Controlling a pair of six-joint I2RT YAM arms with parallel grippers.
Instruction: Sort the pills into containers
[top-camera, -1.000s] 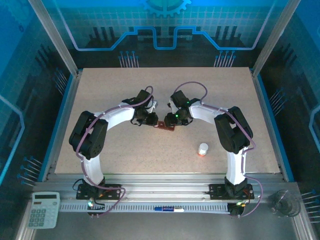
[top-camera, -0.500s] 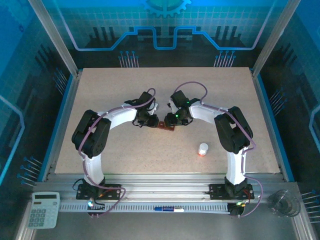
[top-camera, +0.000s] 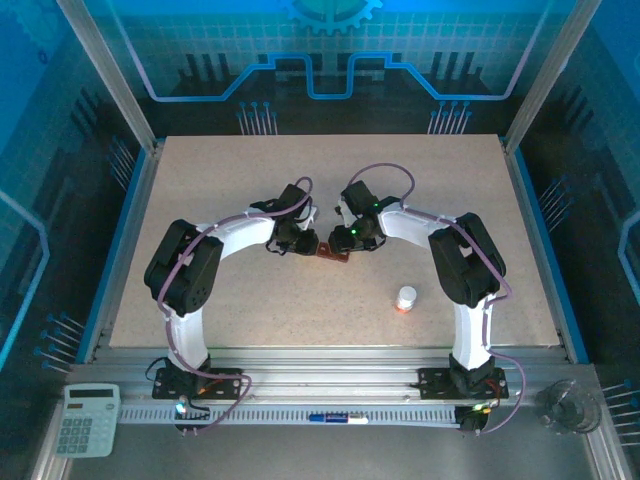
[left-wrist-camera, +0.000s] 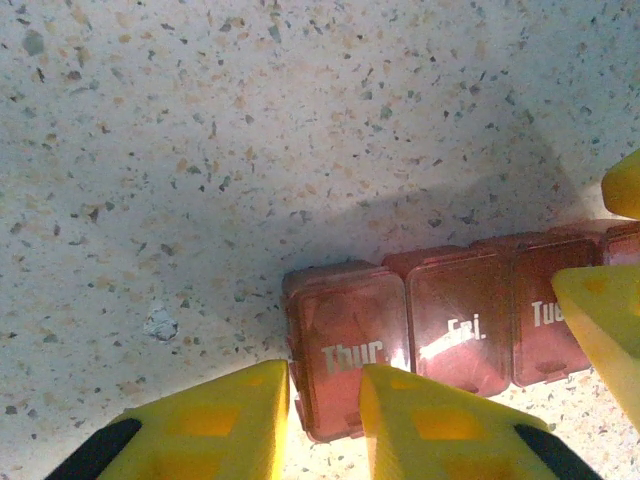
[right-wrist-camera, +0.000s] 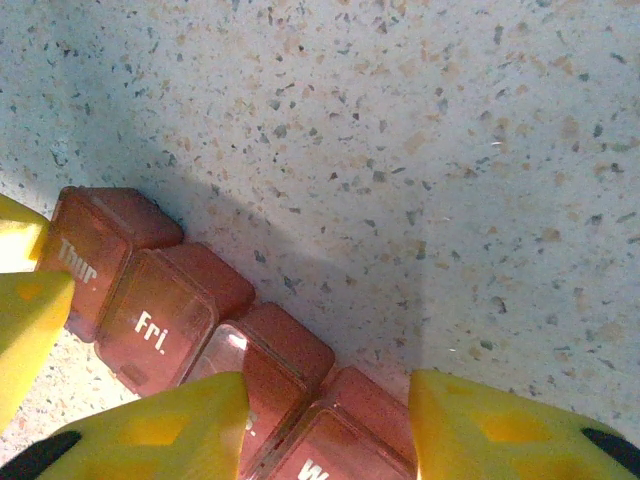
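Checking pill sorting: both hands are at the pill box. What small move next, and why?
Probably lift the left hand to pry the Thur lid open: it pinches that lid's edge, lids look shut, and the right hand holds the pill box's other end.

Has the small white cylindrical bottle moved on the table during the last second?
No. The small white cylindrical bottle keeps its place on the speckled table, right of centre.

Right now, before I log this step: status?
Left gripper pinches pill organizer at Thur end. Right gripper clamps its other end. Visible lids shut. Small white bottle stands apart, nothing blocking.
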